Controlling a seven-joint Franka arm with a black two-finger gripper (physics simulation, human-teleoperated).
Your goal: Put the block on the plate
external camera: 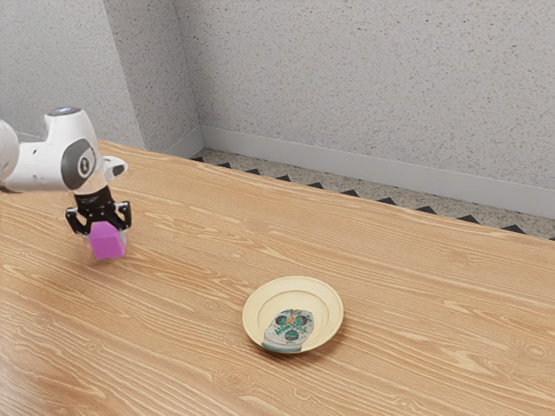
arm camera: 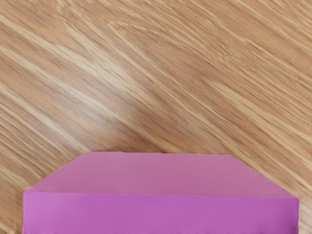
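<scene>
purple block (arm camera: 161, 214), flat-faced and crisp-edged

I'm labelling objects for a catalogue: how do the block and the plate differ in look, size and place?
Look: the block is pinkish purple with flat faces and straight edges; the plate is round and cream, with a raised rim.
Size: the plate is clearly wider than the block.
Place: the block is at the gripper, while the plate is on the table, away from it.

White arm (external camera: 39, 166), smooth rounded shells; grey cap (external camera: 64, 111); black-and-white round marking (external camera: 85, 167) on dark grey panel (external camera: 75, 154); black angular fingers (external camera: 126, 213).
</scene>
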